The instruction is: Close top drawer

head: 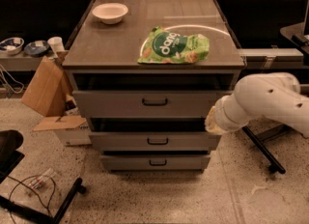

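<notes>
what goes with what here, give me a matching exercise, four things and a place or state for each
1. top drawer
2. white bowl
3. green snack bag
4. gripper

a. back left on the cabinet top
b. midway up at the right end of the cabinet's front
c. pulled partly out
d. front right on the cabinet top

Pairs: 1-c, 2-a, 3-d, 4-b
</notes>
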`<action>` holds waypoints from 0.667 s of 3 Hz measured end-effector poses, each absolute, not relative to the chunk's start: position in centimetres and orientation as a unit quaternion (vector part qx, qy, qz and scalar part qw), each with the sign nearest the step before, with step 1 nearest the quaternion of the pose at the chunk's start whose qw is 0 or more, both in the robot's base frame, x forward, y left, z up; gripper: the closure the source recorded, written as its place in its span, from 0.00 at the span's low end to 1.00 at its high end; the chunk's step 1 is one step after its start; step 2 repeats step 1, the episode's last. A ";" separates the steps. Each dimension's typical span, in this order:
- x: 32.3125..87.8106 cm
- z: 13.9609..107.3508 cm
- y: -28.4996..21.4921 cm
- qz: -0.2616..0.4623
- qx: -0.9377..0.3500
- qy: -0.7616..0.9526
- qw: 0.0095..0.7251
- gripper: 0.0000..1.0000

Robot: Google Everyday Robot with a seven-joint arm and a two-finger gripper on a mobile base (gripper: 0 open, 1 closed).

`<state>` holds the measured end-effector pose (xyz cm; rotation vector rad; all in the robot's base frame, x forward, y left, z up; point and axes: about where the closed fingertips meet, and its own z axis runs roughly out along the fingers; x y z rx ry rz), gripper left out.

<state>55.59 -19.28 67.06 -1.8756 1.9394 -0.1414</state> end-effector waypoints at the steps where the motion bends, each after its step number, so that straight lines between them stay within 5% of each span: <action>1: 52.8 77.2 -23.0 -0.111 -0.722 0.664 0.157 1.00; 2: 52.8 77.2 -23.0 -0.111 -0.722 0.664 0.157 1.00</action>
